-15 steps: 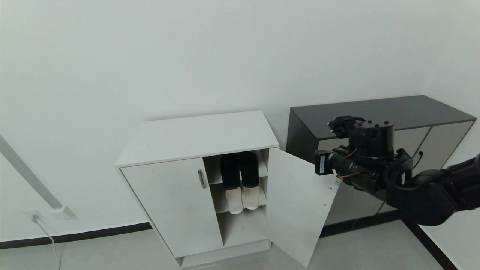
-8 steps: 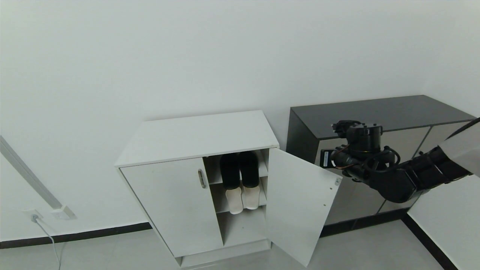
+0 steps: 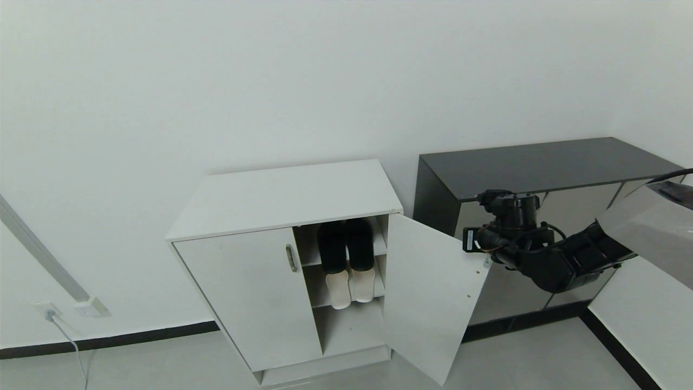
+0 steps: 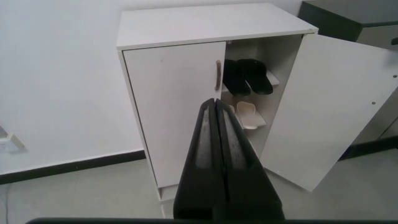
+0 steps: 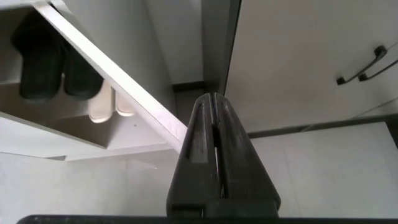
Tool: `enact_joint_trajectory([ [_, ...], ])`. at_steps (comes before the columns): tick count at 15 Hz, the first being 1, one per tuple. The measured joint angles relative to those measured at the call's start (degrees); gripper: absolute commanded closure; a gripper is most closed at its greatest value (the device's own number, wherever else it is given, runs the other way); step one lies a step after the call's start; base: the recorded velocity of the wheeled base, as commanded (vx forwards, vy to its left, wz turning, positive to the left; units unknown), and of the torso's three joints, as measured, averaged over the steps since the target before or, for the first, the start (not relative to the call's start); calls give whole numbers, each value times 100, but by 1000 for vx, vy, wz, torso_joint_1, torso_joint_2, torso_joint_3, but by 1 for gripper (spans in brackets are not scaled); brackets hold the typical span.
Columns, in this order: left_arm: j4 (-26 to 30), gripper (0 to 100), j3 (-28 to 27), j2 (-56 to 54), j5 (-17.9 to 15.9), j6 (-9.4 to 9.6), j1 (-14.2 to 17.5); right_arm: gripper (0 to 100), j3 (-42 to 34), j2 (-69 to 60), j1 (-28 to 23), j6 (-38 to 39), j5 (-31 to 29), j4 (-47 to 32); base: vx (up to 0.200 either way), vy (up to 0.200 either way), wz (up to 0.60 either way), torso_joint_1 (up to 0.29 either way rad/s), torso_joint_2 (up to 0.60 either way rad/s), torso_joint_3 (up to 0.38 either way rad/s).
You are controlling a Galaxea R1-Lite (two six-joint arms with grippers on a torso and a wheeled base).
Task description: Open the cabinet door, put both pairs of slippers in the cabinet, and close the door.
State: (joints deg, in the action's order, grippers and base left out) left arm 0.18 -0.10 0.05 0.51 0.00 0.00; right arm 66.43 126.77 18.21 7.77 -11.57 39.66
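Cabinet door (image 3: 433, 292) hangs open, and the right fingers (image 5: 202, 137) are pressed together just at its free edge, can't tell if touching. Left fingers (image 4: 205, 143) are together too, well back from the cabinet (image 3: 281, 197). Inside, black slippers (image 3: 346, 244) sit on the upper shelf, white slippers (image 3: 351, 286) at 6 o'clock below.

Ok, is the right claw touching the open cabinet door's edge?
Cannot tell. The right wrist view has the right claw covering the door edge where they'd meet; the head view shows them close, no clear gap.
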Motion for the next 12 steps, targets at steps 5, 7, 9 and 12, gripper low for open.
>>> enact_joint_trajectory([
  [5,0,100,0,0,0,0,0,100,44,160,-35,-11,-11,5,0,0,0,0,0,0],
  [7,0,100,0,0,0,0,0,100,44,176,-35,-16,-11,0,0,0,0,0,0,0],
  [9,0,100,0,0,0,0,0,100,30,184,-20,-13,-13,0,0,0,0,0,0,0],
  [12,0,100,0,0,0,0,0,100,16,193,17,-18,-50,-5,0,0,0,0,0,0],
])
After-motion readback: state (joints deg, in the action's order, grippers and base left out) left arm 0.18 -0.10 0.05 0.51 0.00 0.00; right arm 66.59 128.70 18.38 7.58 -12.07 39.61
